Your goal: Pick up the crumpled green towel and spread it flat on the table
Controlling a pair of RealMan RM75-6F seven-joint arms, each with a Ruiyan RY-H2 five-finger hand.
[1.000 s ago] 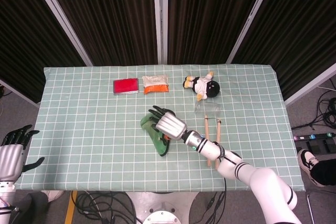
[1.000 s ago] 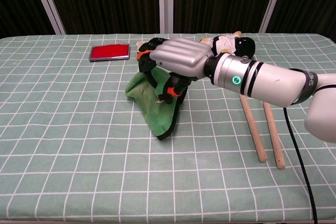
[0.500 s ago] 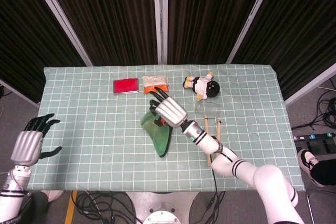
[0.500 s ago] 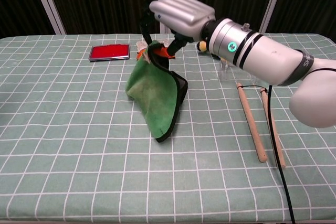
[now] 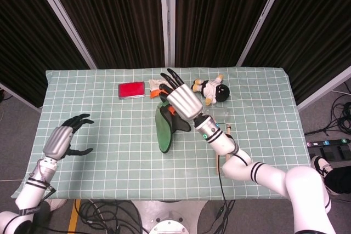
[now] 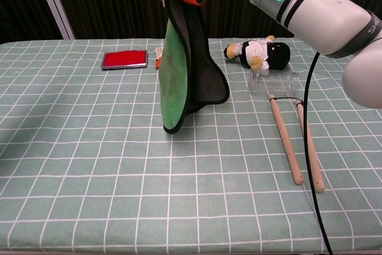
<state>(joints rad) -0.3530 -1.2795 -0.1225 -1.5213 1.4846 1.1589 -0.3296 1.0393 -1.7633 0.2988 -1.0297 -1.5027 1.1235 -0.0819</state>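
1. The right hand (image 5: pixel 182 101) is raised above the middle of the table (image 5: pixel 98 135). It pinches the top edge of the green towel (image 6: pixel 179 70), while its other fingers (image 5: pixel 171 79) are spread.
2. The towel hangs down in a long fold, and its lower end is at the tablecloth or just above it; I cannot tell which.
3. The left hand (image 5: pixel 61 140) is over the left edge of the table, fingers apart and holding nothing.
4. A red pouch (image 5: pixel 131 89), a doll (image 5: pixel 211 89) and two wooden sticks (image 6: pixel 295 144) lie on the table.
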